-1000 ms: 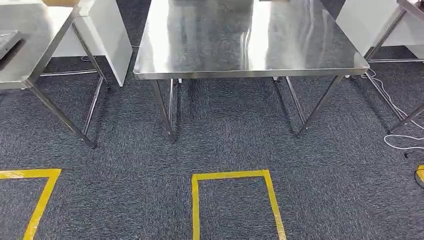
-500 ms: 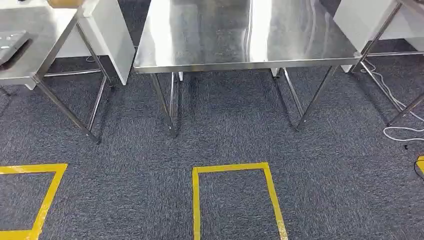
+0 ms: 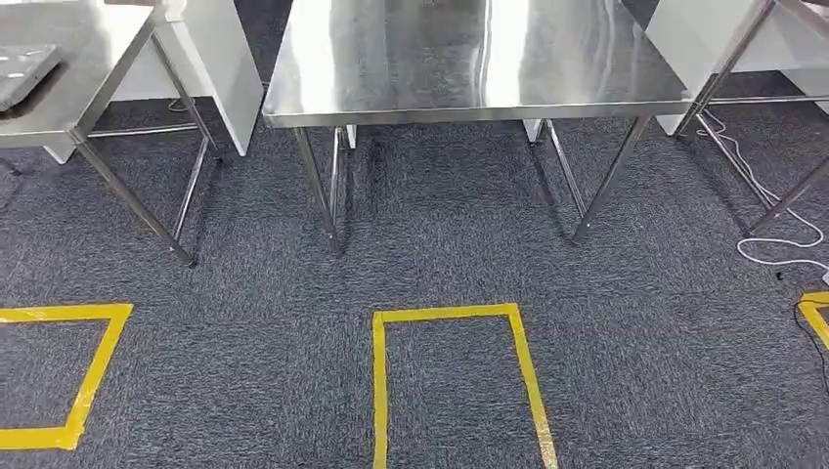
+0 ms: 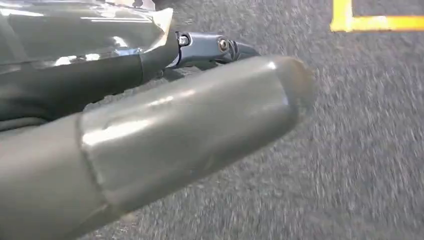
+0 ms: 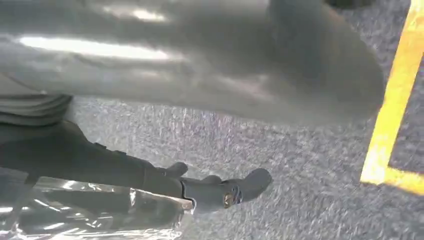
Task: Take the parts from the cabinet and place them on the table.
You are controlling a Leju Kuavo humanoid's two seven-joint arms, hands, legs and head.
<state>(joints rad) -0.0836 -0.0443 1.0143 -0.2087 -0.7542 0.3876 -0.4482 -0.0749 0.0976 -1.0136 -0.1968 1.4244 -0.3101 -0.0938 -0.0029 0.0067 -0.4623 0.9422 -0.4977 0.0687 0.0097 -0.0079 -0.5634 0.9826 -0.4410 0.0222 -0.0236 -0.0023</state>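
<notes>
Backing away from the steel table

My left hand [image 4: 165, 120] is open and empty under a clear plastic cover; my right hand [image 5: 200, 100] is open and empty under another crinkled clear cover, both hanging over the grey carpet [image 3: 440, 254]. Since a second ago my view has shifted, so the stainless steel table [image 3: 469, 59] sits higher and its near edge farther up, the yellow floor marking [image 3: 452, 371] fuller: I judge I am walking, placement yet to come.
</notes>
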